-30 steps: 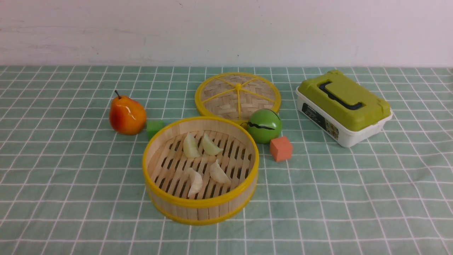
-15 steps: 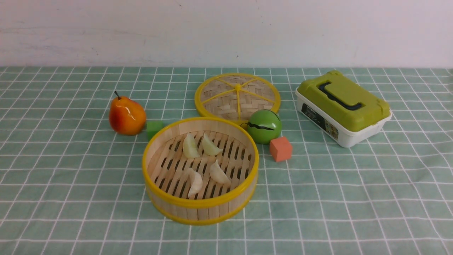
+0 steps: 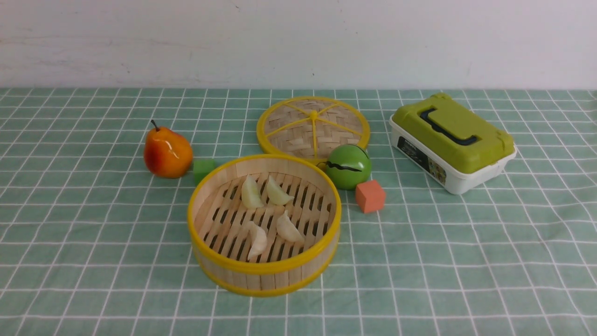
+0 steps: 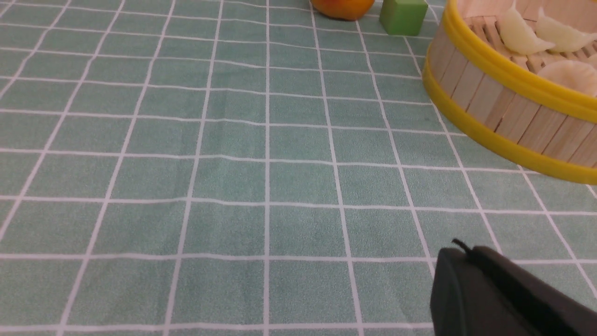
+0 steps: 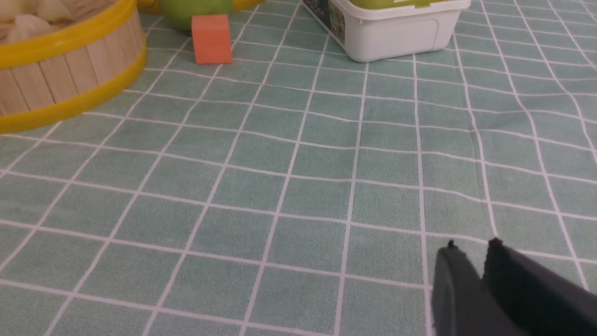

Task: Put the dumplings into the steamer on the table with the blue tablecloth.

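Bamboo slats floor the round, deep yellow-rimmed steamer (image 3: 264, 224), and all four pale, glossy crescent dumplings (image 3: 269, 215) lie inside it, so the task looks complete. It stands mid-table on the teal grid-lined cloth of the table (image 3: 466, 261), its flat woven lid (image 3: 313, 125) set aside behind it, presumably to leave it accessible. Each wrist view shows only a dark gripper part near the cloth; the left gripper (image 4: 494, 294) and right gripper (image 5: 485, 284) touch nothing; the left one is shut, but I cannot tell the right one's opening.
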Robot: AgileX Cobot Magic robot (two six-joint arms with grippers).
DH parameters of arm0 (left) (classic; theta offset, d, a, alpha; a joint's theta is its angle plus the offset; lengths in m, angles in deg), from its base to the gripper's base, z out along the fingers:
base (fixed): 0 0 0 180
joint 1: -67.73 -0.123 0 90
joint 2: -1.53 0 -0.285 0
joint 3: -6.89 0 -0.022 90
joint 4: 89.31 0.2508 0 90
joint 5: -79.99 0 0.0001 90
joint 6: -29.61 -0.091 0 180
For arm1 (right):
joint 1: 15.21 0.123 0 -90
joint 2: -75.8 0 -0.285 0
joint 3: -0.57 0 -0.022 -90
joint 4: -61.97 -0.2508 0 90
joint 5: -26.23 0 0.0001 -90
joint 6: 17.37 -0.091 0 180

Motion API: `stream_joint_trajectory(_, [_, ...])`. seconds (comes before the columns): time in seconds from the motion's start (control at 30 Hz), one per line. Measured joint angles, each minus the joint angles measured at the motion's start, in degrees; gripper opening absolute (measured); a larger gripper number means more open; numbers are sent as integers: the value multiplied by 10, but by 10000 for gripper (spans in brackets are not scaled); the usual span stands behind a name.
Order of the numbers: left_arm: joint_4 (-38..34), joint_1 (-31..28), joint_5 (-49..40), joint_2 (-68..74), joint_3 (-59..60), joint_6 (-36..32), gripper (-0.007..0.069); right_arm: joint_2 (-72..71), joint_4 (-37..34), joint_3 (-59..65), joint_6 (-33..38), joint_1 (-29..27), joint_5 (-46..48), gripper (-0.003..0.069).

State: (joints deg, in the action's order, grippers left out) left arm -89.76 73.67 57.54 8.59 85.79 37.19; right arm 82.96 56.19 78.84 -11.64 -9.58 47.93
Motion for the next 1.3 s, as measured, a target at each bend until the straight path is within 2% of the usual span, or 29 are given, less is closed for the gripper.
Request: stream_joint_trajectory(1.3, [0, 0, 0, 0, 1, 0, -8, 0, 0, 0, 0, 0, 0, 136])
